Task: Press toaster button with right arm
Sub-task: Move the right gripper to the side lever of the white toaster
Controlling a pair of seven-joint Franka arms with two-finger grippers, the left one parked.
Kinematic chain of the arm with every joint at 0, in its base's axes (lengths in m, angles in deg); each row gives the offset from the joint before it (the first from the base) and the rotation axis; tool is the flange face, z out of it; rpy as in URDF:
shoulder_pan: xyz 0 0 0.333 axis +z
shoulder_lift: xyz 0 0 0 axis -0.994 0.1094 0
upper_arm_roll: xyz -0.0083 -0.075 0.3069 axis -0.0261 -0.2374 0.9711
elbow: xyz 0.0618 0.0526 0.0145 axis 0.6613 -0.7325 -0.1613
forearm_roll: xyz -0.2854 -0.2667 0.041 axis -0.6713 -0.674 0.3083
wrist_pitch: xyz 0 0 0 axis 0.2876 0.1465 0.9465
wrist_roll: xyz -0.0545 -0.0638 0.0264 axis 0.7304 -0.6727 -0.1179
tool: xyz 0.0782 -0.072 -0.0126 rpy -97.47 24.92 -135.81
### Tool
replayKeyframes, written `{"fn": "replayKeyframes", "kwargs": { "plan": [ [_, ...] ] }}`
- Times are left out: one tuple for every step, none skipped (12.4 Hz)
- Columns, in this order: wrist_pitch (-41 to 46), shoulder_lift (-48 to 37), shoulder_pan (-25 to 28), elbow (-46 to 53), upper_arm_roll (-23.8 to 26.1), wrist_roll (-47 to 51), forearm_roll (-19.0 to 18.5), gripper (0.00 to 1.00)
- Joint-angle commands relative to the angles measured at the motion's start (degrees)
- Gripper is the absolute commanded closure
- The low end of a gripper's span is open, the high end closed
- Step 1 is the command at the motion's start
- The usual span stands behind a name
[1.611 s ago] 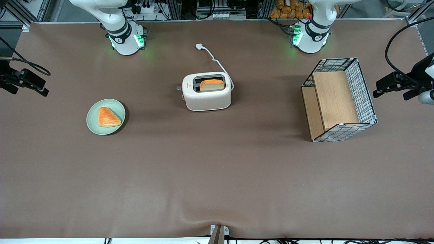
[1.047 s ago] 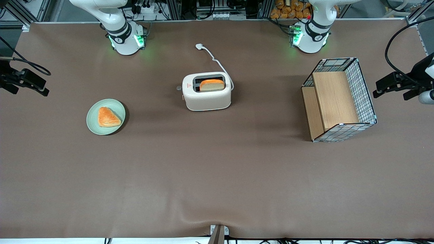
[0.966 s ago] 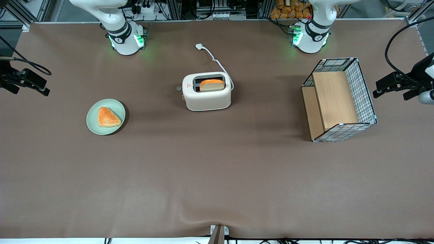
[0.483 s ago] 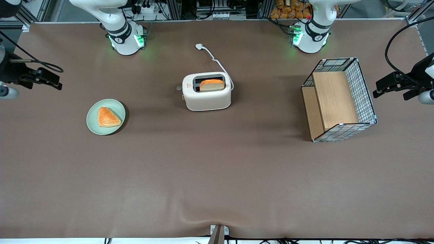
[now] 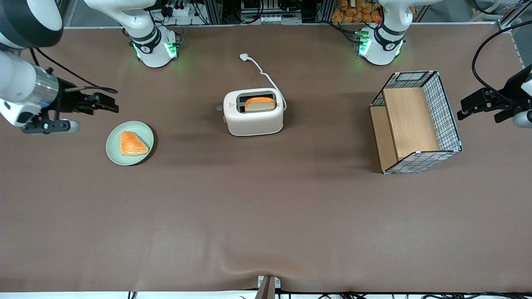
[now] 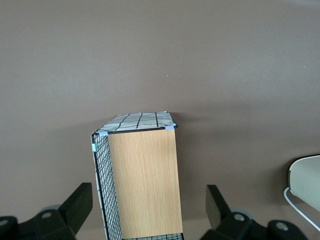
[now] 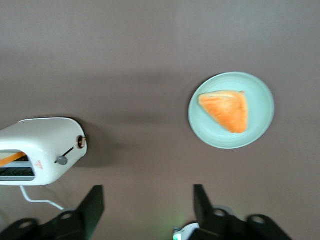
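The cream-white toaster [image 5: 253, 113] stands mid-table with a bread slice [image 5: 259, 104] in one slot. Its small grey button [image 5: 219, 108] sticks out of the narrow end that faces the working arm's end of the table. The right arm's gripper [image 5: 113, 106] is open and empty. It hovers well short of the button, just farther from the front camera than the green plate [image 5: 116, 153]. The right wrist view shows the toaster [image 7: 40, 150], the button [image 7: 62, 160] and the spread fingers of the gripper [image 7: 148, 194] with bare table between them.
The green plate holds an orange pastry [image 5: 133, 143]; both show in the right wrist view [image 7: 231, 110]. The toaster's white cord and plug [image 5: 244, 57] run toward the arm bases. A wire-and-wood basket [image 5: 415, 122] stands toward the parked arm's end of the table.
The right arm has swung in from the working arm's end of the table, and its gripper has moved toward the plate and toaster. Toaster, plate and basket have not moved.
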State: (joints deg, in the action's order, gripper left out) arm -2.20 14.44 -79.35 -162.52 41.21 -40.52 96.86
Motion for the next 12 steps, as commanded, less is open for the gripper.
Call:
{"fn": "replayKeyframes", "kwargs": {
  "plan": [
    [-3.06, -1.85, 2.38, -5.60, 0.30, 0.88, 1.88, 1.00],
    [-4.89, -1.94, 3.96, -7.87, 0.30, 0.97, 2.14, 1.00],
    [-8.04, -2.99, 5.72, -10.93, 0.38, 1.23, 4.06, 1.00],
    [-10.86, -3.43, 7.30, -13.14, 0.30, 1.41, 5.21, 1.00],
    [-12.54, -3.35, 8.62, -14.29, 0.38, 1.58, 5.40, 1.00],
    [-14.64, -3.26, 10.81, -16.05, 0.39, 1.58, 6.18, 1.00],
    [-18.84, -4.39, 12.31, -19.98, 0.39, 1.58, 9.58, 1.00],
    [-22.36, -5.45, 13.11, -23.06, 0.73, 1.50, 13.01, 1.00],
    [-24.66, -5.54, 15.12, -24.40, 2.04, 1.58, 13.48, 1.00],
    [-26.86, -5.28, 16.10, -25.72, 3.01, 3.06, 13.66, 1.00],
    [-28.45, -5.11, 17.41, -26.86, 3.63, 4.47, 13.66, 1.00],
    [-29.59, -4.84, 18.56, -28.00, 3.72, 5.27, 13.66, 1.00]
  ]
}}
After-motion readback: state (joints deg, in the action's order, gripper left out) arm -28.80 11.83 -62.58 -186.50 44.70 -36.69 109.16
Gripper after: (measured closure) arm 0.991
